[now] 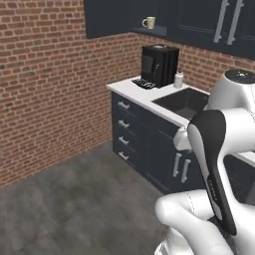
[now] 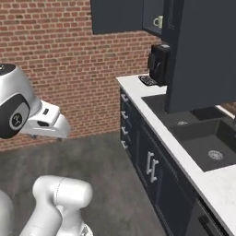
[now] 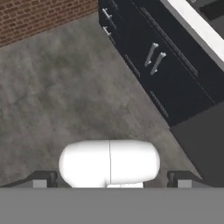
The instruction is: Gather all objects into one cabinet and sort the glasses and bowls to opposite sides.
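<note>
arm: folded up over the base, the gripper (image 3: 109, 181) aims down at the grey floor (image 3: 52, 96), well back from the counter, so my guess is it's just parked for travel before any reaching starts

claw: released, fingers spread wide with nothing between them, which fits since there's nothing near enough to grab

beige mug: sits on the open shelf of the navy wall cabinet (image 1: 119, 17), the mug (image 1: 148, 22) near the shelf's left end, handle toward the left; same mug (image 2: 158, 21) peeks out high up in the right base view

why there: looks like the shelf is the gathering spot, so this one may only need sliding to its side

counter stuff: black coffee machine (image 1: 159, 64) at the far end of the white counter (image 1: 130, 90), a small pale cup-like thing (image 1: 178, 79) just right of it, can't tell if it's one of the glasses, then the dark sink (image 1: 184, 102)

stage: early, I'd say, base has to close in on the counter first
</note>
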